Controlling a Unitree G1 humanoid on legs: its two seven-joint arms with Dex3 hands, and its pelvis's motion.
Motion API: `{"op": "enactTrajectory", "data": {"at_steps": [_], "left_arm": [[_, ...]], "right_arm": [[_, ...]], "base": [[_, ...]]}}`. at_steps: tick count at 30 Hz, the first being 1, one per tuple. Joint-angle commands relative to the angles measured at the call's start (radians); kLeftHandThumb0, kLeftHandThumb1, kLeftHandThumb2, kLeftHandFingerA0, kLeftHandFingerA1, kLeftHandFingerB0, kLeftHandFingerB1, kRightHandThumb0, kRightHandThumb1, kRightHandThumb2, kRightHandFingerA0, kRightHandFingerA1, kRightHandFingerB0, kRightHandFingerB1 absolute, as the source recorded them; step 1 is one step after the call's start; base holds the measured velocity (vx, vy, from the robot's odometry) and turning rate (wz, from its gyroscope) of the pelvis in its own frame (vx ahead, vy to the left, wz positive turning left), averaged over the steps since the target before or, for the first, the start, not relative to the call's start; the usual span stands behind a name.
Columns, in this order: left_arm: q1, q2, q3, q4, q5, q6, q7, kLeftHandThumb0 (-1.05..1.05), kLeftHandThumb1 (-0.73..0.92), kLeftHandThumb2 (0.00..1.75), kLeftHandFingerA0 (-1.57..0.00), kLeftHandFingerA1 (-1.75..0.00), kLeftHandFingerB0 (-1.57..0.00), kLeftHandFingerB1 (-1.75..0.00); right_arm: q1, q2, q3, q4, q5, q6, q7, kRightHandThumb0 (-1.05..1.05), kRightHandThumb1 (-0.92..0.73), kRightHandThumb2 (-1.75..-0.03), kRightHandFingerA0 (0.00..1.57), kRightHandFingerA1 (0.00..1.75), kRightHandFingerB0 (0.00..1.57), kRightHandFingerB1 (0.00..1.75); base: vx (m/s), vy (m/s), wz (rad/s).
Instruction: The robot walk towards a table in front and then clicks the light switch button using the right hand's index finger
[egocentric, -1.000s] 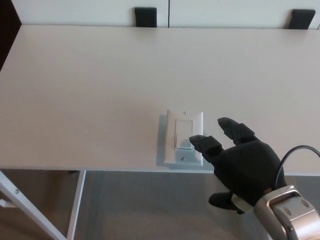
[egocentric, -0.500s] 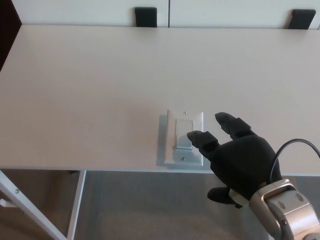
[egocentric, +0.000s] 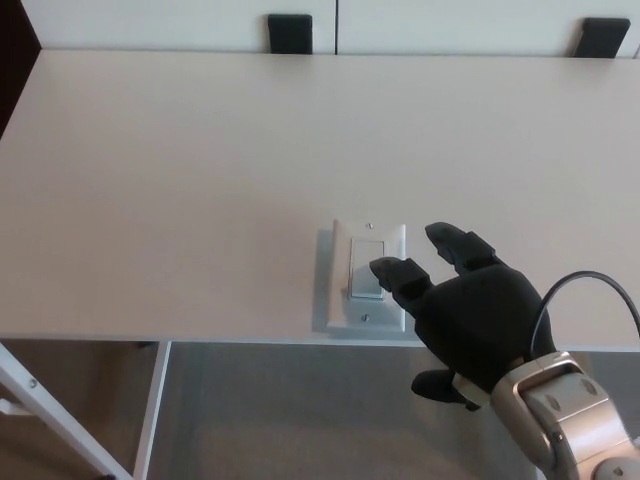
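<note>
A big pale flat table (egocentric: 200, 180) fills most of the frame. The black right hand (egocentric: 470, 315) is seen at the lower right, on a silver wrist with a black cable. Nothing is held by it; its fingers are spread apart. A small white rectangular light switch plate (egocentric: 368, 272) lies flat near the table's front edge, below the middle. One fingertip (egocentric: 383, 268) is laid on the switch's right side.
</note>
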Motion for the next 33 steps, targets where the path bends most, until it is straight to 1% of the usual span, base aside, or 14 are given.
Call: {"op": "enactTrajectory", "data": {"at_steps": [1,3,4,8,14,15,20,25,26,27,28,29,30,33], "left_arm": [[-0.001,0.015,0.005,0.006,0.003,-0.008,-0.003,-0.18,0.68,0.61,-0.22,-0.38,-0.22,-0.33],[-0.003,0.018,0.003,0.018,0.009,-0.028,-0.005,-0.2,0.67,0.61,-0.22,-0.38,-0.22,-0.33],[-0.006,0.02,0.002,0.024,0.012,-0.034,-0.005,-0.21,0.67,0.62,-0.23,-0.39,-0.22,-0.33],[-0.01,0.024,0.0,0.016,0.014,-0.023,-0.003,-0.2,0.67,0.61,-0.22,-0.38,-0.22,-0.33],[-0.024,0.024,-0.002,0.019,0.009,-0.017,0.001,-0.19,0.67,0.61,-0.22,-0.38,-0.23,-0.33],[-0.026,0.023,-0.002,0.021,0.008,-0.019,0.002,-0.18,0.67,0.61,-0.22,-0.39,-0.24,-0.34],[-0.031,0.025,0.001,0.021,0.012,-0.01,0.007,-0.2,0.66,0.61,-0.22,-0.38,-0.24,-0.33],[-0.022,0.027,0.001,0.017,0.012,-0.017,0.005,-0.18,0.67,0.61,-0.22,-0.38,-0.22,-0.33],[-0.033,0.027,0.003,0.015,0.01,-0.006,0.007,-0.18,0.67,0.61,-0.22,-0.38,-0.23,-0.33],[-0.026,0.028,0.004,0.012,0.007,-0.005,0.004,-0.18,0.67,0.61,-0.21,-0.38,-0.22,-0.33],[-0.022,0.029,0.005,0.01,0.007,-0.005,0.003,-0.18,0.67,0.61,-0.21,-0.38,-0.22,-0.33],[-0.022,0.03,0.004,0.009,0.008,-0.005,0.003,-0.18,0.67,0.61,-0.21,-0.38,-0.22,-0.33],[-0.019,0.029,0.003,0.008,0.009,-0.005,0.004,-0.17,0.67,0.61,-0.22,-0.38,-0.23,-0.33],[-0.022,0.028,0.0,0.007,0.008,0.0,0.004,-0.17,0.68,0.61,-0.22,-0.37,-0.23,-0.33]], "right_arm": [[-0.007,0.008,0.006,-0.001,-0.003,0.016,0.012,-0.69,-0.48,-0.83,0.0,0.1,0.1,0.32],[-0.003,0.012,0.015,0.002,-0.013,0.015,0.0,-0.74,-0.5,-0.82,0.0,0.04,0.14,0.31],[-0.002,0.013,0.019,0.004,-0.017,0.015,-0.003,-0.69,-0.48,-0.83,0.0,0.11,0.1,0.32],[0.001,0.021,0.03,0.016,-0.018,0.014,-0.021,-0.73,-0.49,-0.82,0.0,0.07,0.13,0.31],[0.0,0.023,0.044,0.032,-0.027,0.019,-0.021,-0.67,-0.47,-0.83,0.0,0.15,0.08,0.31],[0.0,0.022,0.046,0.035,-0.028,0.018,-0.025,-0.69,-0.6,-0.59,0.0,0.19,0.12,0.26],[-0.005,0.026,0.061,0.06,-0.034,0.019,-0.025,-0.69,-0.61,-0.57,0.0,0.14,0.11,0.25],[0.005,0.019,0.066,0.084,-0.024,0.014,-0.052,-0.71,-0.52,-0.63,0.0,0.14,0.13,0.26],[-0.009,0.018,0.061,0.095,-0.022,0.015,-0.049,-0.68,-0.47,-0.83,0.0,0.13,0.08,0.31],[-0.004,0.018,0.063,0.093,-0.021,0.016,-0.052,-0.69,-0.6,-0.59,0.0,0.16,0.13,0.26],[-0.001,0.017,0.064,0.093,-0.021,0.016,-0.053,-0.69,-0.6,-0.59,0.0,0.16,0.13,0.26],[0.001,0.016,0.063,0.087,-0.021,0.017,-0.052,-0.67,-0.47,-0.83,0.0,0.14,0.09,0.32],[0.004,0.014,0.063,0.083,-0.022,0.018,-0.049,-0.71,-0.53,-0.63,0.0,0.14,0.12,0.26],[0.005,0.009,0.061,0.08,-0.019,0.016,-0.049,-0.69,-0.6,-0.59,0.0,0.17,0.13,0.25]], "base": [[0.0,0.0,0.0],[0.0,0.0,0.0],[0.0,0.0,0.0],[0.0,0.0,0.0],[0.0,0.0,0.0],[0.0,0.0,0.0],[0.0,0.0,0.0],[0.0,0.0,0.0],[0.0,0.0,0.0],[0.0,0.0,0.0],[0.0,0.0,0.0],[0.0,0.0,0.0],[0.0,0.0,0.0],[0.0,0.0,0.0]]}}
